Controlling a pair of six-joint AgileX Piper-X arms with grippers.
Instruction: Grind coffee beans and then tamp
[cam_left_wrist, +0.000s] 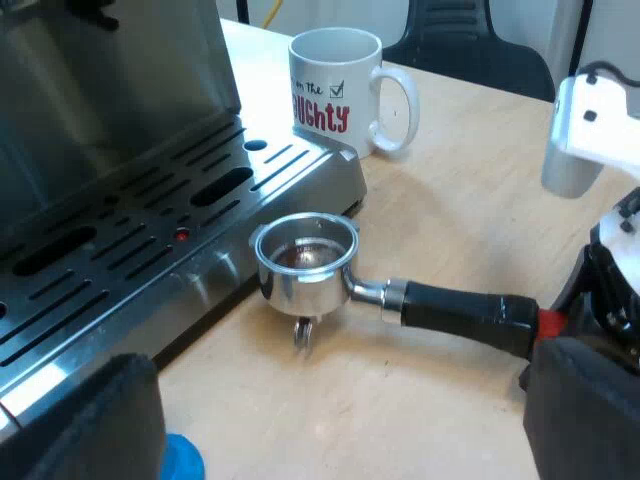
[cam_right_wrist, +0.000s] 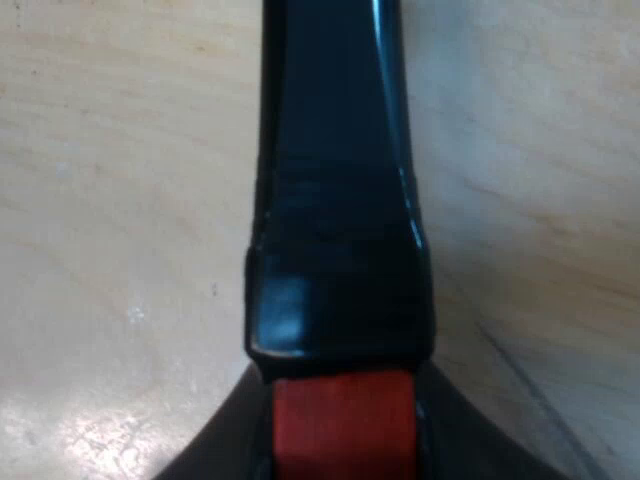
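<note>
The metal holder (cam_left_wrist: 305, 262) lies on the wooden table beside the espresso machine's drip tray (cam_left_wrist: 150, 250). Only a little brown residue sits in its basket. Its dark handle (cam_left_wrist: 465, 312) runs away from the machine and ends in red. My right gripper (cam_left_wrist: 590, 315) is at that red end. In the right wrist view the handle (cam_right_wrist: 340, 200) runs straight out from my right gripper (cam_right_wrist: 343, 440), whose black fingers press both sides of the red end (cam_right_wrist: 343, 420). My left gripper (cam_left_wrist: 340, 400) hangs open above the table near the holder, with nothing between its fingers.
A white mug (cam_left_wrist: 338, 90) with red lettering stands on the table at the drip tray's corner. A blue object (cam_left_wrist: 182, 460) shows by one left finger, close to the tray's edge. Bare wooden table (cam_left_wrist: 450, 200) lies between the mug and the handle.
</note>
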